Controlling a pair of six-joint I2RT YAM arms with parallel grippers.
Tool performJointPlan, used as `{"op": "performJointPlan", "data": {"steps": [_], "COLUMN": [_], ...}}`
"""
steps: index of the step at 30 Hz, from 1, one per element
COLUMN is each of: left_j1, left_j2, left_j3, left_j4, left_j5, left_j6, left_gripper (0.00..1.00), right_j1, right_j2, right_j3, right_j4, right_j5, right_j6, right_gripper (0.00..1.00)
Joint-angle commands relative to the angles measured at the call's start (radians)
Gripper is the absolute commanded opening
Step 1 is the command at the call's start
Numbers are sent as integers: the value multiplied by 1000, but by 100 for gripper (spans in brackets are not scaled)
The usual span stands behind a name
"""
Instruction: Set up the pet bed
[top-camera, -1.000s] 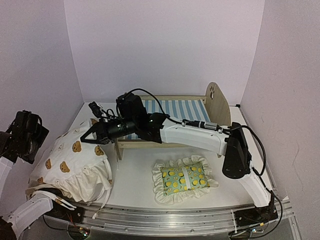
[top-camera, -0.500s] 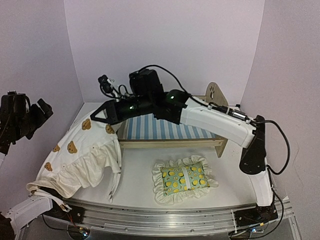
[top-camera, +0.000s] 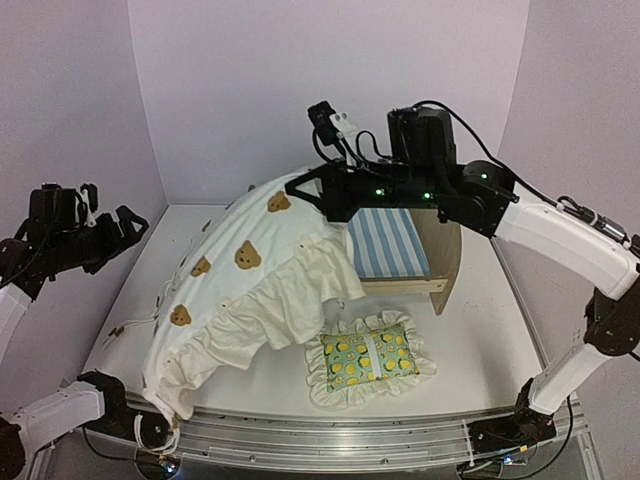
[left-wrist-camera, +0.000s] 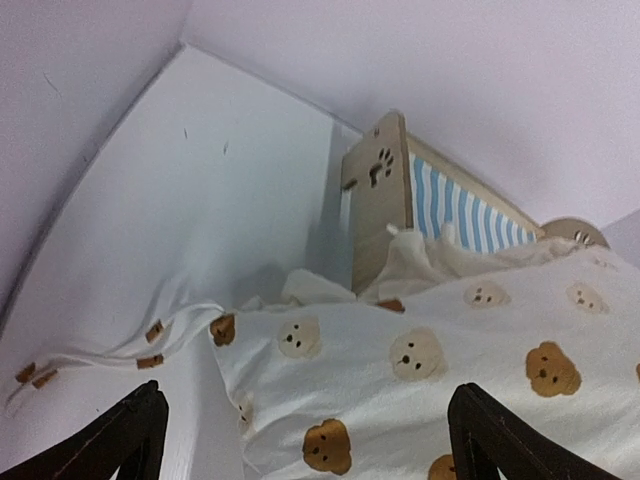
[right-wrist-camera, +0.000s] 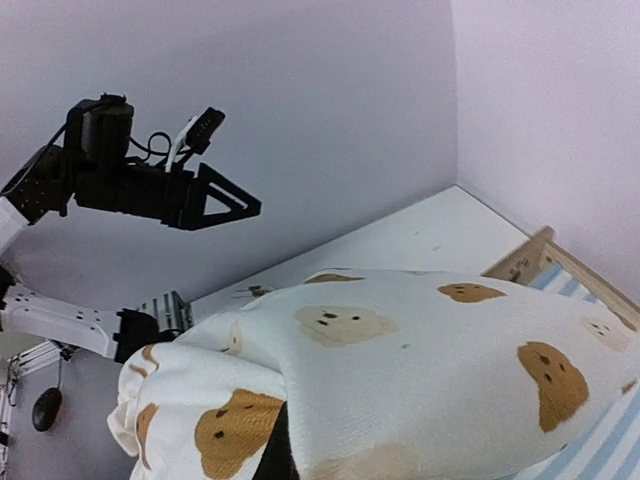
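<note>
The pet bed (top-camera: 395, 248), light wood with a blue-and-white striped base, stands at the back right of the table. Its left half is covered by the cream bear-print cushion (top-camera: 250, 290). My right gripper (top-camera: 305, 190) is shut on the cushion's upper edge and holds it raised over the bed. The cloth hangs down to the front left. In the right wrist view the cushion (right-wrist-camera: 400, 350) hides most of my fingers. My left gripper (top-camera: 112, 225) is open and empty, high at the far left. Its view shows the paw-print board (left-wrist-camera: 378, 200) and the cushion (left-wrist-camera: 430, 370).
A green lemon-print ruffled pillow (top-camera: 370, 360) lies on the table in front of the bed. The cushion's ties (left-wrist-camera: 110, 350) trail on the white table. Lilac walls close the left, back and right sides.
My right arm has lifted the cushion from the left of the table and swung it up and right over the bed. My left gripper has shifted a little right.
</note>
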Motion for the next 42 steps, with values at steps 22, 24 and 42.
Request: {"op": "performJointPlan", "data": {"steps": [22,24,42], "left_j1": [-296,-351,-673], "left_j2": [85,103,74], "left_j3": [-442,-485,-552], "left_j4": [241,335,659], "left_j5": [266,270,-116], "left_j6": [-268,-315,-459], "left_gripper": [100,99,11], "right_j1": [-170,-181,-238], "right_j2": [-138,-149,-100], "right_j3": [-420,-457,-491], "right_j4": [52,52,1], "right_j5": [442,464,386], "right_j6": [22,30,135], "right_gripper": [0,0,0]}}
